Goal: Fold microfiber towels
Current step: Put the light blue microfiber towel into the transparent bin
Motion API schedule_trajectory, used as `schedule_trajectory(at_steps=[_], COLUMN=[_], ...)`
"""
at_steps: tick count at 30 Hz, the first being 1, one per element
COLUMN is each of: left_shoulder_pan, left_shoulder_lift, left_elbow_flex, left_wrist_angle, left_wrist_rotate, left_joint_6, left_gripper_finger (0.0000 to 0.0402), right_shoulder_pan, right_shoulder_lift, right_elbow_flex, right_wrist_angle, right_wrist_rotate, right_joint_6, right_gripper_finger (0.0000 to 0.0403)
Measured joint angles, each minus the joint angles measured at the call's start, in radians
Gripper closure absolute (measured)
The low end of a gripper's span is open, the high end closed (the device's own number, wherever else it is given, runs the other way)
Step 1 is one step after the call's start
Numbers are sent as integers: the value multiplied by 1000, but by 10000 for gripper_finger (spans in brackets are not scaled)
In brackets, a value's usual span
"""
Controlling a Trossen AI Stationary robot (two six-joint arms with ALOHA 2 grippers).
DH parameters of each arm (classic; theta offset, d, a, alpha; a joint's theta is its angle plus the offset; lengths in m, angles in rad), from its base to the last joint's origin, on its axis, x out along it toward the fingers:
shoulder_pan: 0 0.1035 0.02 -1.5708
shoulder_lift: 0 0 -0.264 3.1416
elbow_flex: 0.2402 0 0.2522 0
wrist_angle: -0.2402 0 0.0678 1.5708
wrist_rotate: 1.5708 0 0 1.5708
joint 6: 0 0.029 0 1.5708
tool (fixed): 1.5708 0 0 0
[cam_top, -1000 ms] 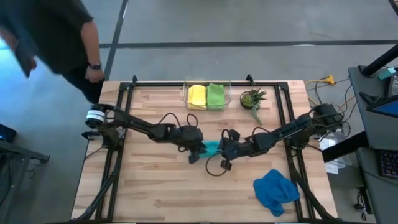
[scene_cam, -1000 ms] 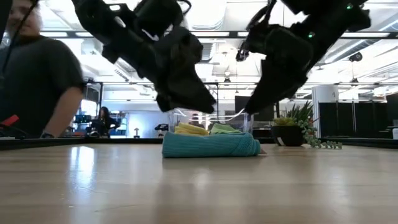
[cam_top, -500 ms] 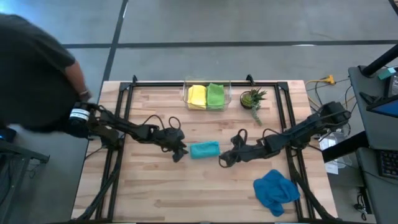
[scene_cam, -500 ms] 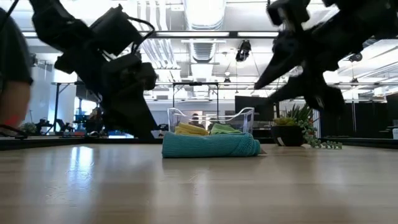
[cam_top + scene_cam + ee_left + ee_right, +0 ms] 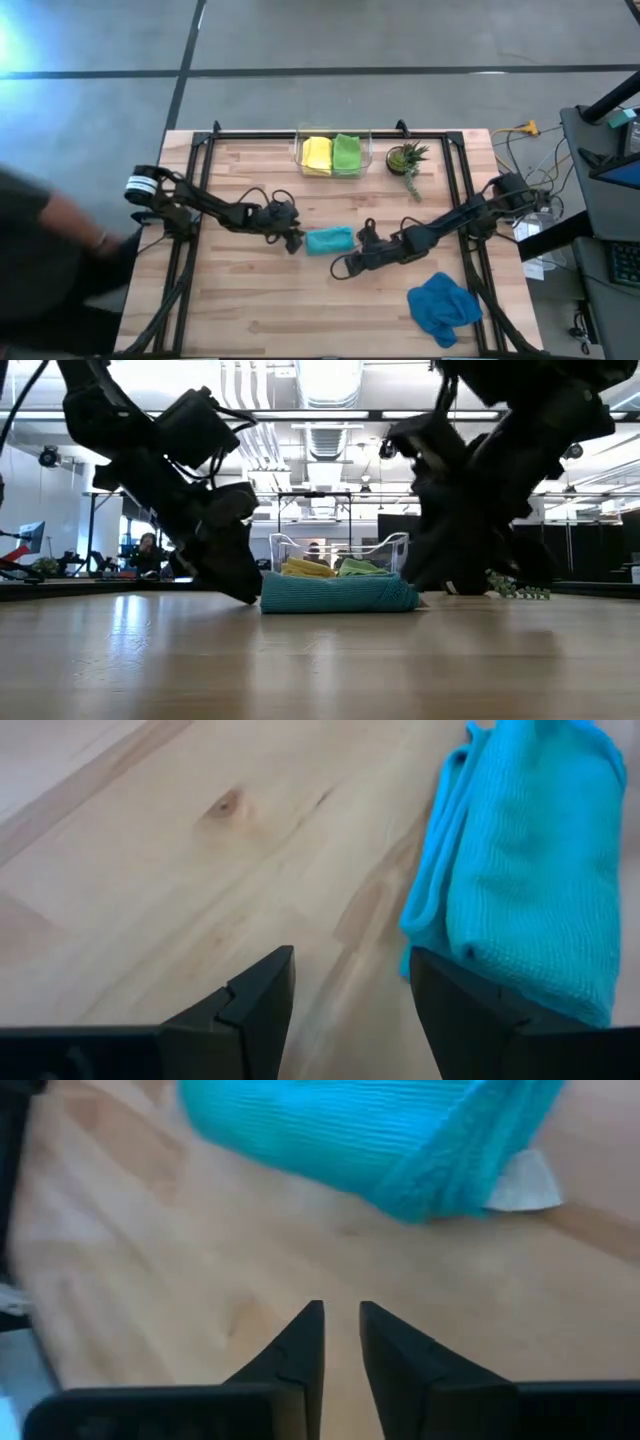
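Teal towel point(image 5: 329, 240) folded, lying mid-table, both grippers off it.
Left gripper point(image 5: 350, 1005) partly open beside its edge; right gripper point(image 5: 340, 1342) nearly closed, empty; blue towel point(image 5: 443, 306) probably next.

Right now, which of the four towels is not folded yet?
The blue towel, lying crumpled near the table's front right corner. The teal towel lies folded mid-table; the yellow towel and green towel sit folded in the clear bin.
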Motion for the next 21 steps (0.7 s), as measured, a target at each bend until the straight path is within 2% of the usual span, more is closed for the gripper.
schedule_trajectory(at_steps=[8, 13, 21], left_shoulder_pan=[-40, -80, -165], left_shoulder_lift=[66, 105, 220], left_elbow_flex=[59, 106, 193], left_wrist_angle=[43, 78, 90], left_wrist_rotate=[31, 92, 103], left_joint_6=[0, -7, -61], left_gripper_finger=[217, 217, 217], right_shoulder_pan=[-46, -107, -195], right_shoulder_lift=[16, 15, -7], right_elbow_flex=[2, 0, 1], right_wrist_angle=[-126, -123, -169], right_wrist_rotate=[37, 47, 28], right_joint_6=[-18, -73, -171], right_gripper_finger=[355, 355, 355])
